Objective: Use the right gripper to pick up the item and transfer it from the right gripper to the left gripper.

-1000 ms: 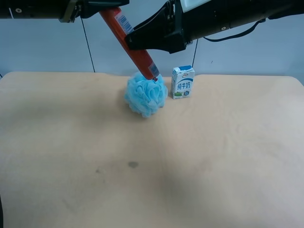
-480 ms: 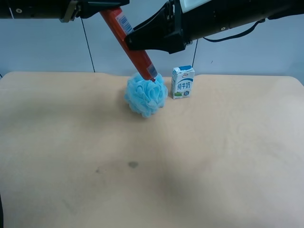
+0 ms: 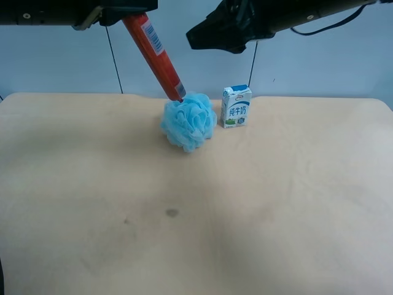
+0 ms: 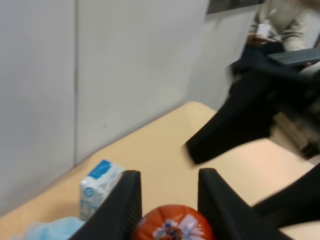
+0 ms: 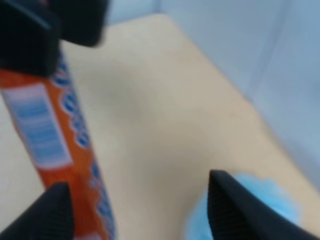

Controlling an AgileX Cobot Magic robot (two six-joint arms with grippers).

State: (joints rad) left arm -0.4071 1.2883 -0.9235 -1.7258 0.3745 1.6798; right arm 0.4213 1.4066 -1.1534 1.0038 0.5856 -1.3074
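The item is an orange tube (image 3: 156,55) with a white barcode label, held slanted above the table. My left gripper (image 3: 126,9), on the arm at the exterior high view's left, is shut on its upper end. In the left wrist view the tube (image 4: 172,222) sits between the gripper's two fingers (image 4: 170,210). My right gripper (image 3: 199,37) is open, empty and apart from the tube, up and to its right. The right wrist view shows the tube (image 5: 50,135) beside that gripper's spread fingers (image 5: 140,210).
A blue mesh bath sponge (image 3: 189,121) lies on the beige table (image 3: 184,215) just under the tube's lower end. A small blue-and-white milk carton (image 3: 236,106) stands right of it, and also shows in the left wrist view (image 4: 100,187). A grey wall is behind.
My right gripper has let go of the tube and drawn back up and to the right. The tube, held by the left gripper alone, has shifted slightly up and left.
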